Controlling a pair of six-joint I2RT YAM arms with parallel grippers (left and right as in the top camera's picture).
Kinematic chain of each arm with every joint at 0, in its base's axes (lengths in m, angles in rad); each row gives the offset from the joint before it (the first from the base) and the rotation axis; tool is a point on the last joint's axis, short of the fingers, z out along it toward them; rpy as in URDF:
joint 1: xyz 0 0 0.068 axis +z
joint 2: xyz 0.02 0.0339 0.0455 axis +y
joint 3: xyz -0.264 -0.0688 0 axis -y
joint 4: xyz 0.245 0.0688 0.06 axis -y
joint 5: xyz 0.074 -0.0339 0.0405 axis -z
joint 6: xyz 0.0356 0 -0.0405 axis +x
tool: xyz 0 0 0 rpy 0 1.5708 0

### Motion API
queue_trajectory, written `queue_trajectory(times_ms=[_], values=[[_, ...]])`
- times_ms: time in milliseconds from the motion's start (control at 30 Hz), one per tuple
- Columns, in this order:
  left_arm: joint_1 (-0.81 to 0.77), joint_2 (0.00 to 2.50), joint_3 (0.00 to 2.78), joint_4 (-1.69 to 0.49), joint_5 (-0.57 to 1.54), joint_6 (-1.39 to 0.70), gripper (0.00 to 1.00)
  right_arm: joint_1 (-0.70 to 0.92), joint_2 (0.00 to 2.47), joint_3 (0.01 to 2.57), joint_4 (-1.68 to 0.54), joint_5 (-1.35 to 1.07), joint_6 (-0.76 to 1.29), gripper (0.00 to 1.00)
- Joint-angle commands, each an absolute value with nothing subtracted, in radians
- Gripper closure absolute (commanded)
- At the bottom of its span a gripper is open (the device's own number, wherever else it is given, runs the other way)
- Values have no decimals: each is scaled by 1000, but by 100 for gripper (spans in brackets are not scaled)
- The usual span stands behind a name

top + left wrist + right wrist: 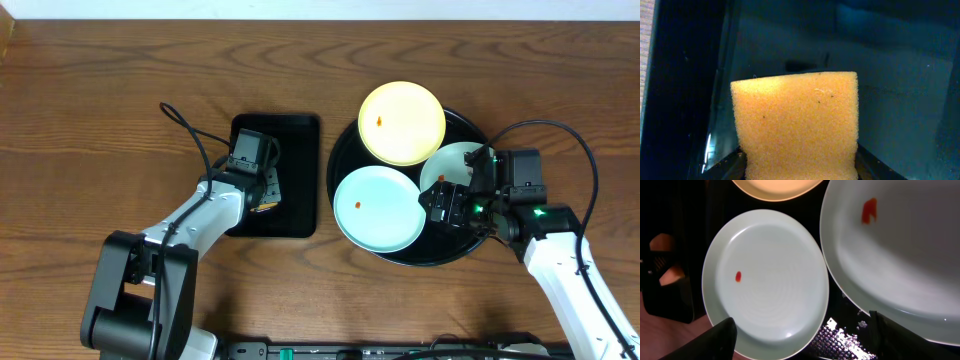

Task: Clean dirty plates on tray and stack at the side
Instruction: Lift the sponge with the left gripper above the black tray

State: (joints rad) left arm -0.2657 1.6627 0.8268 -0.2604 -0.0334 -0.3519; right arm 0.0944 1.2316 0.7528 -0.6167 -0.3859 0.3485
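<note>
The round black tray (pixel 342 150) holds three plates. The pale yellow plate (pixel 401 122) lies at the back, with an orange-red speck. One mint plate (pixel 377 208) lies front left. The other mint plate (pixel 455 165) lies at the right, partly hidden under my right gripper (pixel 450 205). In the right wrist view, both mint plates (pixel 765 282) (pixel 900 255) show a red speck, and the yellow plate (pixel 777 187) is at the top edge. My right gripper (pixel 800 340) is open and empty above the bare tray (pixel 840 330) between them. My left gripper (pixel 262 190) is shut on an orange sponge (pixel 797 120).
The left gripper (pixel 800 172) holds the sponge just over a smaller rectangular black tray (pixel 300 135), left of the round tray. It also shows in the left wrist view (pixel 900 75). Brown wooden table (pixel 100 100) surrounds both trays.
</note>
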Motion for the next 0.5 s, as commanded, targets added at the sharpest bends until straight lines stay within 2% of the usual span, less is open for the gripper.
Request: queue_trajectory(times_ms=[0, 467], values=[[-267, 1665, 838, -260, -54, -358, 45, 100, 1230, 753, -617, -394, 355, 17], [-267, 1602, 840, -277, -54, -380, 45, 100, 1230, 753, -617, -394, 355, 17]])
